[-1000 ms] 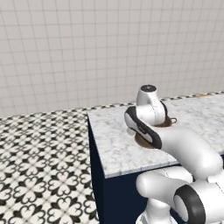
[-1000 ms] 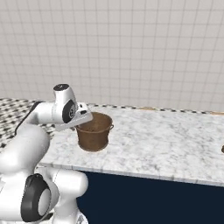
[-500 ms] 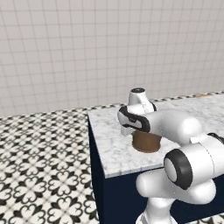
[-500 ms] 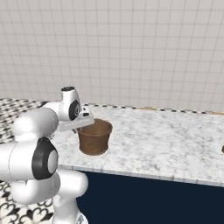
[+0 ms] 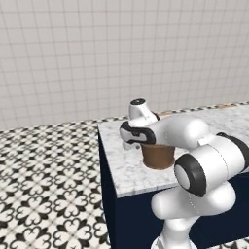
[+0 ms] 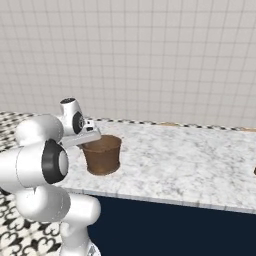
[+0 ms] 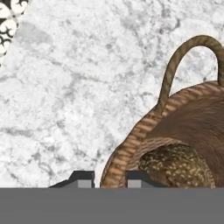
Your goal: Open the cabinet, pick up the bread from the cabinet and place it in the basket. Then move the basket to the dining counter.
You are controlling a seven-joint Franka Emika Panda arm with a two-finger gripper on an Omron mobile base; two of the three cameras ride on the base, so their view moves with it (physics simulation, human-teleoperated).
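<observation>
Two-finger dark gripper point(image 7: 109, 177) is seen pinched on the rolled woven rim of the brown bucket-shaped wicker basket point(image 7: 144, 131), which stands on the white-grey marble dining counter point(image 7: 78, 87). Lumpy golden-brown bread roll point(image 7: 175, 166) is shown inside by the hand view alone. Versus half a second ago, the basket point(image 6: 102, 155) has shifted slightly along the counter point(image 6: 190, 165).

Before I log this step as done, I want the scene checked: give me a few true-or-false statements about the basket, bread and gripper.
1. The bread lies inside the basket. True.
2. The basket stands on the patterned floor. False: it stands on the marble dining counter.
3. The gripper is shut on the basket's rim. True.
4. The basket lies tipped on its side. False: it stands upright.
5. The basket sits near the counter's far right end in the right base view. False: it is near the left end.
</observation>
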